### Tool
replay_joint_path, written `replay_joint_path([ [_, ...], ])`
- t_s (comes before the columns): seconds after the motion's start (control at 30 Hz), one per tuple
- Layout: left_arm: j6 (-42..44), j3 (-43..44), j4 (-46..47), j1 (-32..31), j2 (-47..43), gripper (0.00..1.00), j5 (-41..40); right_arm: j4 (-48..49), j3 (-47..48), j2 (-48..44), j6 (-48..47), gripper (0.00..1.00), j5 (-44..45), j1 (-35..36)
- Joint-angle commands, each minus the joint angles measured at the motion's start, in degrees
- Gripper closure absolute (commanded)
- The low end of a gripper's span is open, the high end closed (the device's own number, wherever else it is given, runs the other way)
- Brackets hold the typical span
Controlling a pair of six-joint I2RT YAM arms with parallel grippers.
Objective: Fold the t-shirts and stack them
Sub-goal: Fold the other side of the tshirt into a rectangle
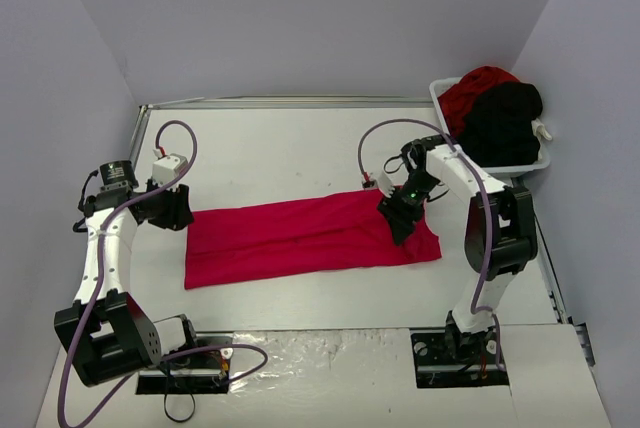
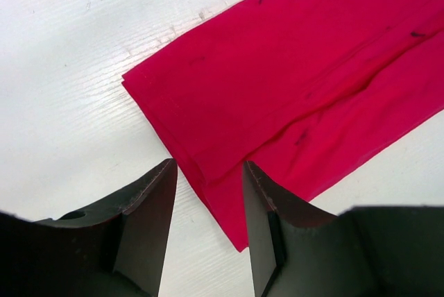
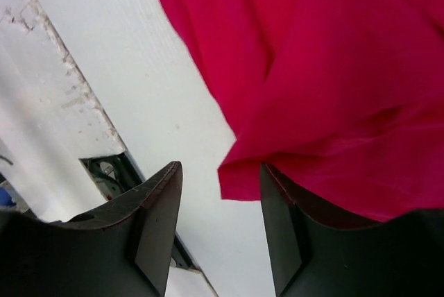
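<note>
A bright red t-shirt (image 1: 310, 238) lies folded into a long strip across the table's middle. My left gripper (image 1: 178, 213) hovers at the strip's left end. In the left wrist view its jaws (image 2: 208, 165) stand open, and the layered end of the red t-shirt (image 2: 298, 68) lies flat on the table beyond and partly between them. My right gripper (image 1: 398, 228) is over the strip's right end. It is open (image 3: 220, 165), with a loose corner of the red cloth (image 3: 326, 68) beside its right finger. Another red t-shirt (image 1: 470, 88) and a black t-shirt (image 1: 505, 123) are piled in the basket.
The white plastic basket (image 1: 441, 106) stands at the back right corner. A metal rail (image 1: 300, 103) runs along the table's far edge. The table's edge and a dark gap (image 3: 104, 168) show on the near side of the right gripper. Purple cables loop from both arms.
</note>
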Motion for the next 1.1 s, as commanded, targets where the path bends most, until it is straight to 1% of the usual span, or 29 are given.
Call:
replay_joint_path([
  [0.0,-0.57,-0.19,1.04,0.24,-1.97,0.59,1.0,-0.97,4.49,0.68,1.58,0.56,-1.09,-1.96],
  [0.37,-0.93,-0.63,1.66,0.24,-2.5,0.59,0.82,1.49,13.1,12.45,3.87,0.56,-2.14,-4.42],
  [0.57,-0.93,-0.55,1.57,0.24,-2.24,0.59,0.74,1.49,14.87,16.33,3.69,0.57,-3.11,-4.68],
  [0.7,-0.84,-0.55,1.48,0.24,-2.15,0.59,0.56,1.23,14.34,15.38,3.34,0.59,-3.9,-3.98],
  [1.07,-0.58,-0.46,1.13,0.24,-2.85,0.59,1.35,-0.35,7.67,6.94,3.26,0.62,-6.19,1.02],
])
